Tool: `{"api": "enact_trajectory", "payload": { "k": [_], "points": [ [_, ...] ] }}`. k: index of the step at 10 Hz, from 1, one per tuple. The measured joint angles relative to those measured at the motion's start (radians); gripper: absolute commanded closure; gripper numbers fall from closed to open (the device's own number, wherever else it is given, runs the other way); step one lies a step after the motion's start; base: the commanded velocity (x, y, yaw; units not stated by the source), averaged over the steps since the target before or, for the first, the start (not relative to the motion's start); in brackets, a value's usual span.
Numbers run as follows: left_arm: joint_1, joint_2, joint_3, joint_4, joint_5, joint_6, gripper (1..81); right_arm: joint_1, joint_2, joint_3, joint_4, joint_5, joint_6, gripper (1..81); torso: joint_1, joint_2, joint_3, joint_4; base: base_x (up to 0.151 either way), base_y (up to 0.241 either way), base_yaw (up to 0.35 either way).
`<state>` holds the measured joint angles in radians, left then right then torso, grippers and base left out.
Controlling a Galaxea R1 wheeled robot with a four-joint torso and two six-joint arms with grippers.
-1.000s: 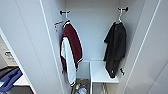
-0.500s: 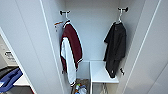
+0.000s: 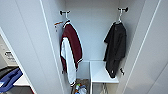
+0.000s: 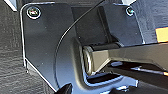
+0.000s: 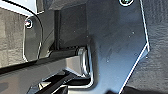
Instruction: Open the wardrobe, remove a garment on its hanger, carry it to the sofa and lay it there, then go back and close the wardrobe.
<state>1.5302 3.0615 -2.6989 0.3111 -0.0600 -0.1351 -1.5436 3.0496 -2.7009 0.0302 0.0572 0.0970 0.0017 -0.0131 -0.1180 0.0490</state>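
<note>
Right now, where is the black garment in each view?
Head view: the garment hangs right of centre inside the wardrobe, on its hanger.
Left wrist view: left arm's plate over dark floor.
Right wrist view: right arm's plate over the same floor.
Shared landmark: the floor, in both wrist views.

white shelf (image 3: pixel 100 73), garment (image 3: pixel 115 47) hem touching

A dark, glossy wrist plate (image 4: pixel 45 50) is fitted with round silver screws (image 4: pixel 33 12) at its corners. A thin black cable (image 4: pixel 65 32) is curved across it, toward one o'clock. A grey jointed bar (image 5: pixel 50 66) is pinned beside the right plate.
</note>
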Motion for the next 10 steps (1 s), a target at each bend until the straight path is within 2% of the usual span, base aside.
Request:
{"api": "enact_trajectory", "payload": {
  "k": [10],
  "points": [
    [0.003,0.000,0.000,0.000,0.000,0.001,1.0,-0.003,0.000,0.001,0.000,0.001,-0.001,1.0,-0.002,-0.001,0.001,0.000,0.095,0.000,0.000]
  ]
}}
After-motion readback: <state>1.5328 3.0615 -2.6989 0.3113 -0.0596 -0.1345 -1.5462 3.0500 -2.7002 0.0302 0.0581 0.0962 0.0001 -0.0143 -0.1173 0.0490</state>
